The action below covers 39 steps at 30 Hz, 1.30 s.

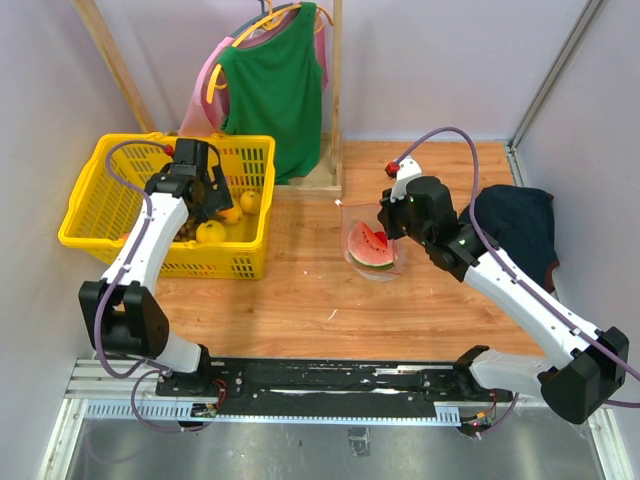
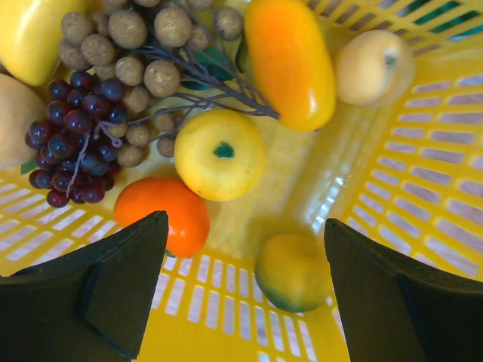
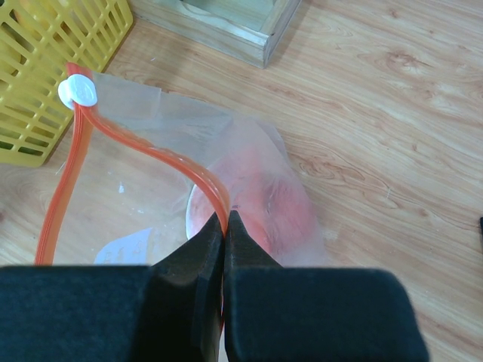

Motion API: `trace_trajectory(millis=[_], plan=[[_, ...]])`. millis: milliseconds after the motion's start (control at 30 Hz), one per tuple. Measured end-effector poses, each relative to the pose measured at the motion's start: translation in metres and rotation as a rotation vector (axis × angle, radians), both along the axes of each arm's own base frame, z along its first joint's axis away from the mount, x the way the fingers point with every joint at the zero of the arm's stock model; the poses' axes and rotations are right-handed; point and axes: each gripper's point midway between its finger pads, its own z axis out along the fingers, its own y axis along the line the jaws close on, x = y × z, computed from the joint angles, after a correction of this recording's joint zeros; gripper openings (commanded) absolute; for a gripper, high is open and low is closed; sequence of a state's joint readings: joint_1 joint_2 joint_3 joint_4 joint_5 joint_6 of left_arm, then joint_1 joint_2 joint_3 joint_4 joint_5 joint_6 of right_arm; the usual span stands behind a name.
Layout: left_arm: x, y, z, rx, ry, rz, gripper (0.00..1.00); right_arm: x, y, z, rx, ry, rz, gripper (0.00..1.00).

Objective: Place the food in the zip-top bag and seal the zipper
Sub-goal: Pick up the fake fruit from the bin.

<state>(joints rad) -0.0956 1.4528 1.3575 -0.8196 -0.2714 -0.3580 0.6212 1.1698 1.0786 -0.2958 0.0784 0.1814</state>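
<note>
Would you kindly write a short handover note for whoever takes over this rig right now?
Left gripper: jaws open, holding nothing, hovering over the food in the yellow basket. An orange fruit and a yellow-green fruit lie nearest.
Right gripper: jaws shut on the zipper, holding the mouth of the zip-top bag open.
Done: a watermelon slice is inside the bag.
Left: pick food from the basket, drop it in the bag, then close the zipper. Its white slider sits at the strip's far end.
</note>
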Motion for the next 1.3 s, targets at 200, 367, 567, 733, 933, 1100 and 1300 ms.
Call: trace_trajectory(millis=[200, 367, 567, 733, 933, 1100, 1300], plan=[[-0.002, 0.017, -0.037, 0.016, 0.098, 0.031, 0.9, 0.0, 0.001, -0.002, 0.002, 0.0, 0.003, 0.01], [-0.001, 0.021, -0.073, 0.005, 0.167, 0.039, 0.94, 0.0, 0.002, -0.002, 0.004, 0.0, 0.007, 0.01], [0.002, 0.026, -0.104, -0.026, 0.217, 0.049, 0.98, 0.001, 0.003, -0.003, 0.004, 0.004, 0.009, 0.01], [0.008, 0.032, -0.116, -0.054, 0.227, 0.066, 0.99, 0.002, 0.006, -0.006, 0.006, 0.012, 0.022, 0.01], [0.012, 0.034, -0.131, -0.087, 0.246, 0.069, 0.99, 0.002, 0.008, -0.007, 0.01, 0.013, 0.03, 0.01], [0.011, 0.028, -0.151, -0.117, 0.296, 0.059, 0.99, 0.001, 0.009, -0.006, 0.013, 0.012, 0.034, 0.01], [0.009, 0.025, -0.163, -0.133, 0.329, 0.056, 0.98, 0.0, 0.011, -0.007, 0.017, 0.017, 0.045, 0.01]])
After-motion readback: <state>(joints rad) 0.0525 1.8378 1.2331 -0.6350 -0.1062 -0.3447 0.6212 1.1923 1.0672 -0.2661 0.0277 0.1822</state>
